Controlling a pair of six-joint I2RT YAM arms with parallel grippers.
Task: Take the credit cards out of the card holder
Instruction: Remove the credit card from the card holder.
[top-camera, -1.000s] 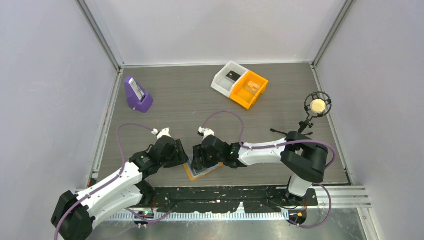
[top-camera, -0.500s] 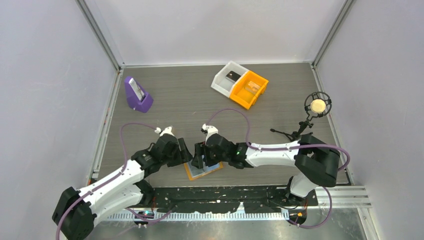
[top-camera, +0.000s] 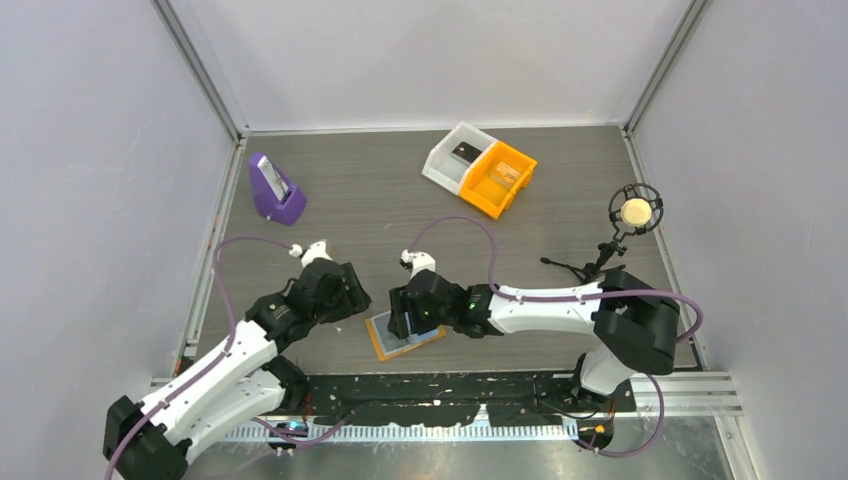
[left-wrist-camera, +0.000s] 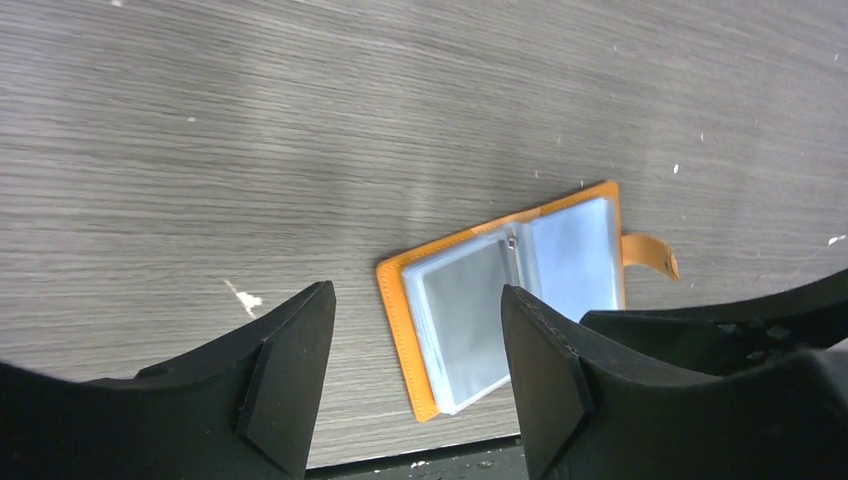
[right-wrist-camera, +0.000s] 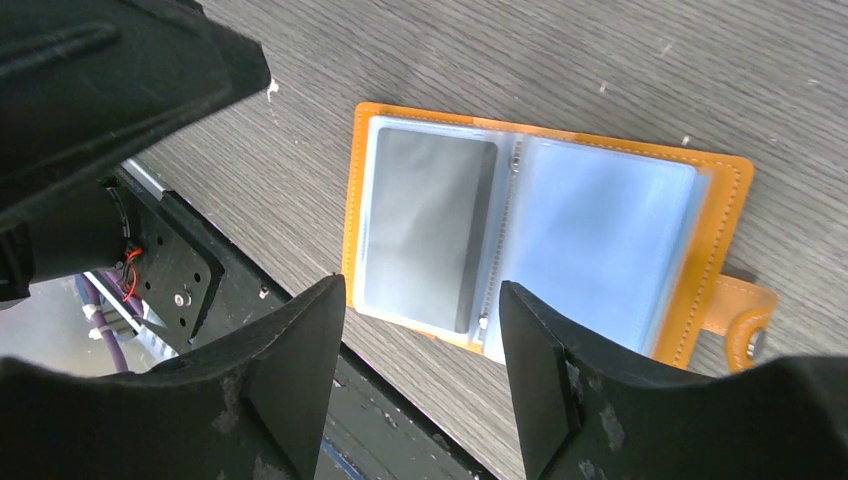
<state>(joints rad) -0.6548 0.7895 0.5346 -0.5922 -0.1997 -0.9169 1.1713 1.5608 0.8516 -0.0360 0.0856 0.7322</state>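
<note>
The card holder (right-wrist-camera: 545, 235) lies open under right fingers (right-wrist-camera: 290, 390), beside left fingers (left-wrist-camera: 285, 380).

No writing, brand or number can be read anywhere, not even on the card holder (right-wrist-camera: 600, 230).

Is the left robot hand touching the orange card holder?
Apart. In the left wrist view the open fingers hang above the table, and the card holder lies flat beyond them.
</note>
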